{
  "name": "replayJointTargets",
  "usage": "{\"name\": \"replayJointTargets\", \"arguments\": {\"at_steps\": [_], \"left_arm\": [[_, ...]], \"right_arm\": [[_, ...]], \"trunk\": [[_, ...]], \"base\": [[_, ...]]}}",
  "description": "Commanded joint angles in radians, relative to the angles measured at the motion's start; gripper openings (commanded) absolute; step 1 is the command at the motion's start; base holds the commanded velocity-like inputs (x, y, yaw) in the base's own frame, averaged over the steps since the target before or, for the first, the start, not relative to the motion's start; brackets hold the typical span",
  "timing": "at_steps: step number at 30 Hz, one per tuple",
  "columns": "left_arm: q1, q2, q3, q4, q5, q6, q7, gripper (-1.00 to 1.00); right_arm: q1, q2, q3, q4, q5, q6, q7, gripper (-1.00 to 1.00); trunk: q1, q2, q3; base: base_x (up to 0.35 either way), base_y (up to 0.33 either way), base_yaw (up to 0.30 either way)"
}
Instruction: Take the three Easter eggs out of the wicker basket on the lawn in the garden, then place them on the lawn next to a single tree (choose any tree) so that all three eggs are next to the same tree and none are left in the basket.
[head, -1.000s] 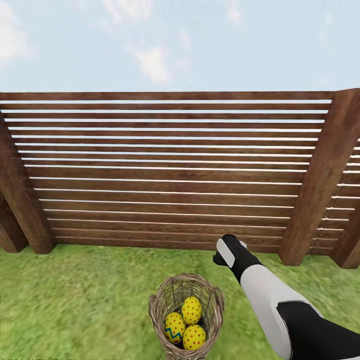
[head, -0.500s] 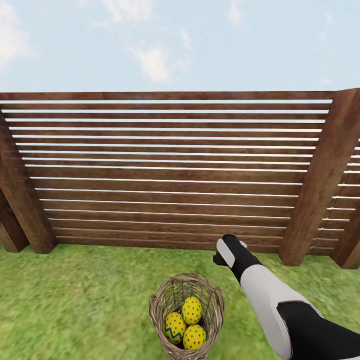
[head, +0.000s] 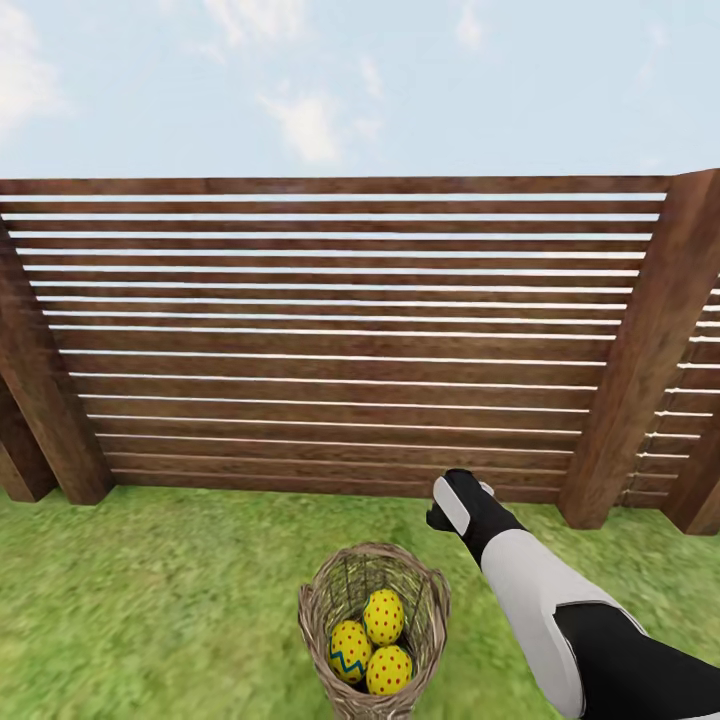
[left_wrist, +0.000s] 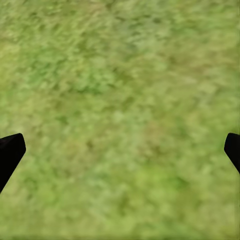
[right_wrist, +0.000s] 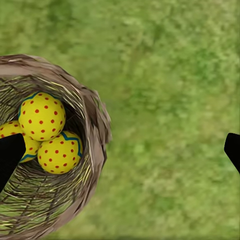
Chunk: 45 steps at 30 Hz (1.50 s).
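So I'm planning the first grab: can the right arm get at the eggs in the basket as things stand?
Probably yes: the right gripper is open above the lawn beside the basket, whose open top leaves the eggs uncovered.

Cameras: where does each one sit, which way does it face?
Head: high on the robot, facing forward and down at the fence, lawn and wicker basket; right arm shows.
Left wrist: above the lawn, facing down; fingertips at the edges.
Right wrist: facing down at the basket's rim; fingertips show.
Shared: head and right wrist both see the Easter eggs.
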Motion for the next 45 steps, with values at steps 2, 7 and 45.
{"name": "replayJointTargets", "arguments": {"at_steps": [2,7,45], "left_arm": [[0.000,0.000,0.000,-0.001,0.006,0.000,0.000,1.00],[0.000,0.000,0.000,0.000,0.006,0.000,0.000,1.00],[0.000,-0.003,0.001,-0.010,0.010,-0.006,0.003,1.00]], "right_arm": [[0.000,0.000,0.001,-0.001,-0.009,0.002,-0.008,1.00],[0.000,0.000,0.000,-0.002,-0.009,0.001,-0.007,1.00],[0.000,0.005,0.002,-0.006,-0.009,0.001,0.033,1.00]], "trunk": [[0.008,-0.015,-0.007],[0.027,-0.050,-0.023],[0.173,-0.316,-0.142]], "base": [[0.000,0.000,0.000],[0.000,0.000,0.000],[0.000,0.000,0.000]]}}
